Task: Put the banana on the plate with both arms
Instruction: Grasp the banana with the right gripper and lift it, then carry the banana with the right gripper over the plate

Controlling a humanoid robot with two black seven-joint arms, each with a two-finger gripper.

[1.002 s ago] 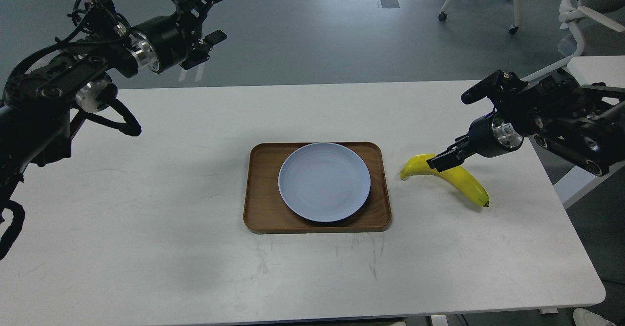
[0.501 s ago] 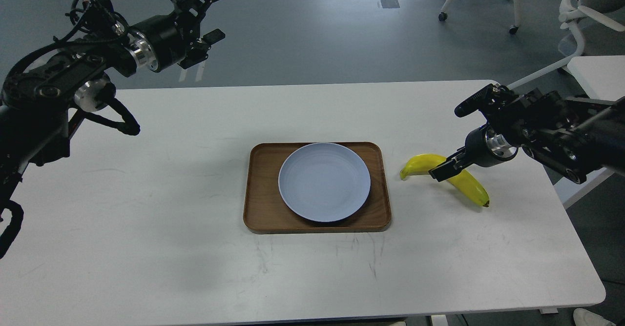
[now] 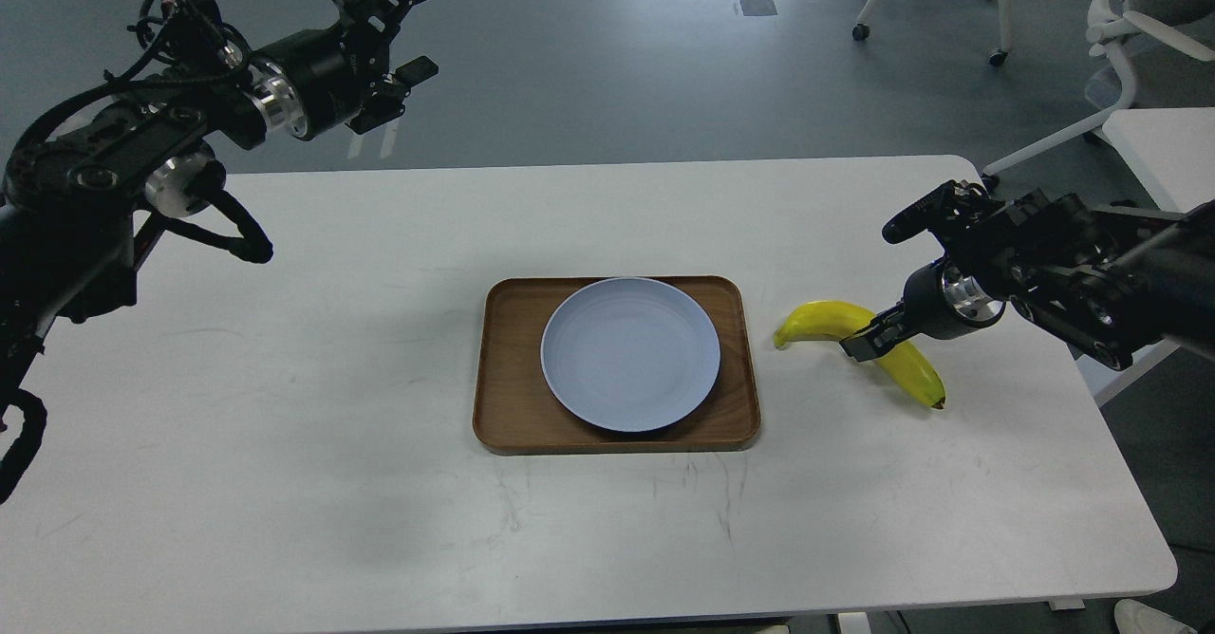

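Note:
The yellow banana (image 3: 822,320) lies on the white table, right of the tray. Its greenish stem end points left and its dark tip points to the front right. The pale blue-grey plate (image 3: 630,354) is empty and sits on the tray. My right gripper (image 3: 869,290) is closing on the banana. Its fingers are down at the banana's middle. My left gripper (image 3: 425,27) is open and empty, held high past the table's far left edge.
The brown wooden tray (image 3: 508,378) sits at the table's centre under the plate. The table's right edge (image 3: 1092,397) is close to the banana. Office chairs (image 3: 1130,17) and a second white table (image 3: 1163,140) stand at the back right.
My right arm has come down and slightly back, bringing its fingers down to the banana. The banana has shifted a little to the left. The left arm has barely moved.

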